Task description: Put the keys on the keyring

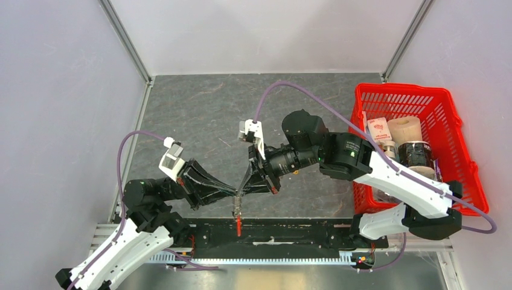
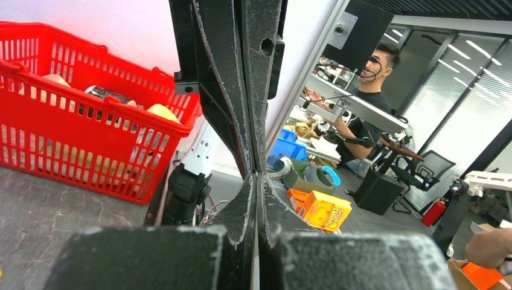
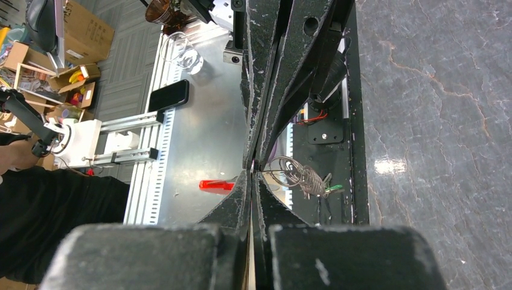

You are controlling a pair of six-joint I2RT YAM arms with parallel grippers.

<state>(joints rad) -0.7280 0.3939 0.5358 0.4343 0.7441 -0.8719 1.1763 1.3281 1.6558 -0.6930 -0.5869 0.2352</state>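
My two grippers meet tip to tip above the table's near edge. The left gripper [image 1: 233,194] is shut; nothing shows between its jaws in the left wrist view [image 2: 256,176]. The right gripper [image 1: 243,191] is shut, and in its wrist view [image 3: 252,174] the keyring [image 3: 291,173] springs from its tips: thin wire rings, a small green tag [image 3: 336,188] and a red fob [image 3: 216,185]. From above, the fob [image 1: 239,226] hangs below the meeting point. The yellow-tagged key is hidden.
A red basket [image 1: 416,96] with jars and rolls stands at the right, and also shows in the left wrist view [image 2: 60,145]. A black rail [image 1: 302,232] runs along the near edge. A phone [image 3: 168,95] lies off the table.
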